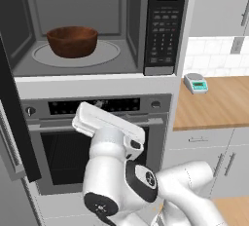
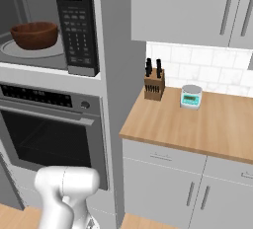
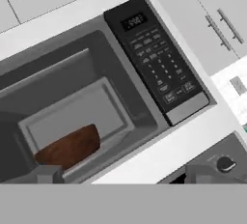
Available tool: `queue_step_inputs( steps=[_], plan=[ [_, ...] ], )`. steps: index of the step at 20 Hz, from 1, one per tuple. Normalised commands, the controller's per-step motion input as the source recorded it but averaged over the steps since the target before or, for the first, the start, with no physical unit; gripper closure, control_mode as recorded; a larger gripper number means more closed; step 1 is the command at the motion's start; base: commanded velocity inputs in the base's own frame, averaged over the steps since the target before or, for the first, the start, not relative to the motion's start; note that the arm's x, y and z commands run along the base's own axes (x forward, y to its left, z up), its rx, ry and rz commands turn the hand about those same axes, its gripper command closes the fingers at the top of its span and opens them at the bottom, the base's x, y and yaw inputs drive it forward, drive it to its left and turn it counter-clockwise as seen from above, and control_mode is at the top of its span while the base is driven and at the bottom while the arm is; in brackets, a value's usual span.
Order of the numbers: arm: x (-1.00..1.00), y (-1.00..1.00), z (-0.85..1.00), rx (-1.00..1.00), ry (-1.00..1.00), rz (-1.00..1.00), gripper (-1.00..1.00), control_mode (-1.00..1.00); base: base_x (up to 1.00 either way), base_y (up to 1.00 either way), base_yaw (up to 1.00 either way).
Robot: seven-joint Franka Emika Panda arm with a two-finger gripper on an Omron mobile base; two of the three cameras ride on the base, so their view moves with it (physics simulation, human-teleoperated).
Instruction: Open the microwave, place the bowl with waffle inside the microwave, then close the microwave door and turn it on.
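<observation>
Hand view has the gripper (image 3: 124, 174) with jaws wide apart and empty — the bowl with waffle (image 3: 69, 147) sits ahead of the left fingertip, inside the open microwave (image 3: 96, 78).

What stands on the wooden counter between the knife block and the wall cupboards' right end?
In the right base view, a small scale stands on the counter, right of the knife block.

Reddish-brown bowl (image 1: 72, 41) sits upright on the open microwave's (image 1: 97, 25) glass turntable (image 1: 104, 54).
</observation>
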Motion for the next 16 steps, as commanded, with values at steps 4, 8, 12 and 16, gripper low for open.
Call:
queue_step_inputs(
  steps=[4, 8, 12, 16],
  plan=[
    [0.26, 0.00, -0.97, -0.17, -0.60, -0.12, -1.00, -1.00, 0.00, 0.00, 0.00],
    [0.36, 0.00, -0.89, -0.16, -0.51, -0.11, -1.00, -1.00, 0.00, 0.00, 0.00],
    [-0.03, 0.12, -0.22, 0.01, -0.45, -0.05, -1.00, -1.00, 0.00, 0.00, 0.00],
    [-0.34, 0.23, 0.13, 0.14, -0.30, -0.03, -1.00, -1.00, 0.00, 0.00, 0.00]
  ],
)
